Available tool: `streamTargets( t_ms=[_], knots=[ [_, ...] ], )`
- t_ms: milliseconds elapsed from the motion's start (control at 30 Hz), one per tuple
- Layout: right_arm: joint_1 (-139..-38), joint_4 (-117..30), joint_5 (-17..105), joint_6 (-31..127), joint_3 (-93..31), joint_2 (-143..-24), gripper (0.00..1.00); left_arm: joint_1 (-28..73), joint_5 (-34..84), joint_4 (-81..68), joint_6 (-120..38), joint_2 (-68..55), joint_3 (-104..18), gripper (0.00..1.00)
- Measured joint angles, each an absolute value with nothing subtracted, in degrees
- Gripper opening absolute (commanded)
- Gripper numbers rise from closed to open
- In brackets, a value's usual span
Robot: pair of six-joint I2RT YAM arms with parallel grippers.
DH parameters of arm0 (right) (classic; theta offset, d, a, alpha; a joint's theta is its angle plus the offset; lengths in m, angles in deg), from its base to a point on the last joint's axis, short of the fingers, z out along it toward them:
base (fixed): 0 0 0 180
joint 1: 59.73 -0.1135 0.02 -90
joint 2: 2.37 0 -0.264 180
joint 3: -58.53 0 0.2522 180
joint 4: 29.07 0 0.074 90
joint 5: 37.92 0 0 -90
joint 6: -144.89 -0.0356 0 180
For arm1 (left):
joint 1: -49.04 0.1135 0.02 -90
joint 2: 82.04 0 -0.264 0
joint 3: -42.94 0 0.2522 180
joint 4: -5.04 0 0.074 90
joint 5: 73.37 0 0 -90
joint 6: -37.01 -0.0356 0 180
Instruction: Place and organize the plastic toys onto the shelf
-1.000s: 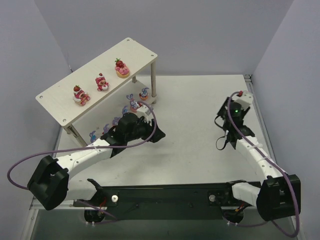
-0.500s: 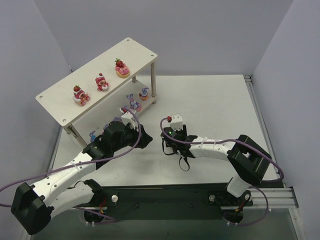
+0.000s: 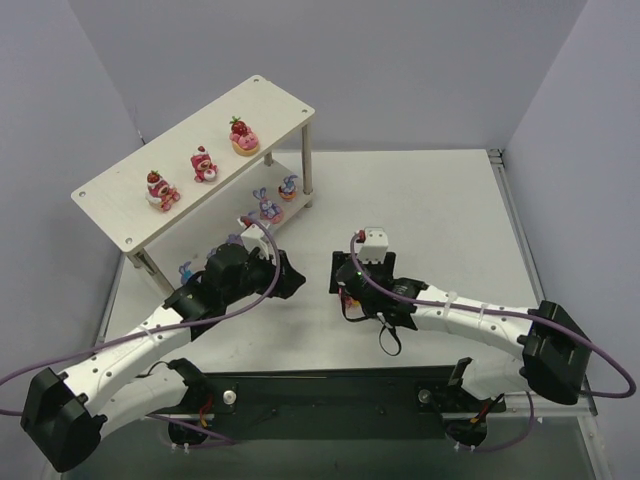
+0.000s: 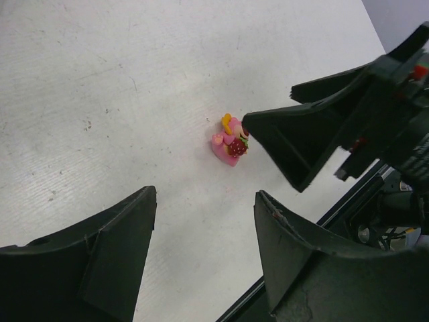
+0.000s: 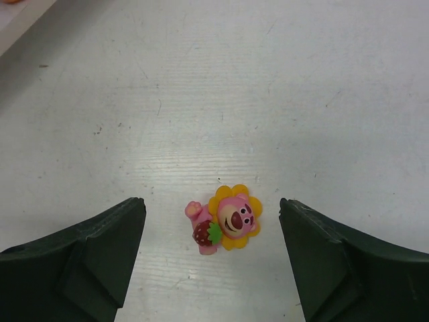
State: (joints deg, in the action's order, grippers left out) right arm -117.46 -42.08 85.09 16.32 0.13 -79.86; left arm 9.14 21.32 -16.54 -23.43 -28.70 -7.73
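The right end effector (image 5: 211, 204) has swung in from the far right and now hangs open over the flower-faced bear toy (image 5: 226, 225) lying on the surface (image 3: 430, 210). The left end effector (image 4: 206, 193), open and empty, has eased left near the shelf (image 3: 120, 215), which holds strawberry bears (image 3: 204, 164) above and bunnies (image 3: 268, 205) below.

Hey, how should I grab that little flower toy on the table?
Pinch the flower toy across its yellow petal ring, coming straight down with the right gripper. It seems to lie face up, so the ring is its widest part, and the open jaws flank it.
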Motion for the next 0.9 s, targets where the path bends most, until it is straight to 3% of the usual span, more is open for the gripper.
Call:
streamTargets(
  t_ms=[533,900],
  knots=[
    [-110.1,-47.3,79.7,-27.0,14.5,-74.3,0.82,9.0,23.3,-9.5,-19.1,-17.7,-5.5,0.73],
    [-112.2,-42.4,73.4,-51.4,14.9,-74.2,0.82,9.0,20.0,-9.1,-18.9,-18.6,-5.0,0.73]
  ],
)
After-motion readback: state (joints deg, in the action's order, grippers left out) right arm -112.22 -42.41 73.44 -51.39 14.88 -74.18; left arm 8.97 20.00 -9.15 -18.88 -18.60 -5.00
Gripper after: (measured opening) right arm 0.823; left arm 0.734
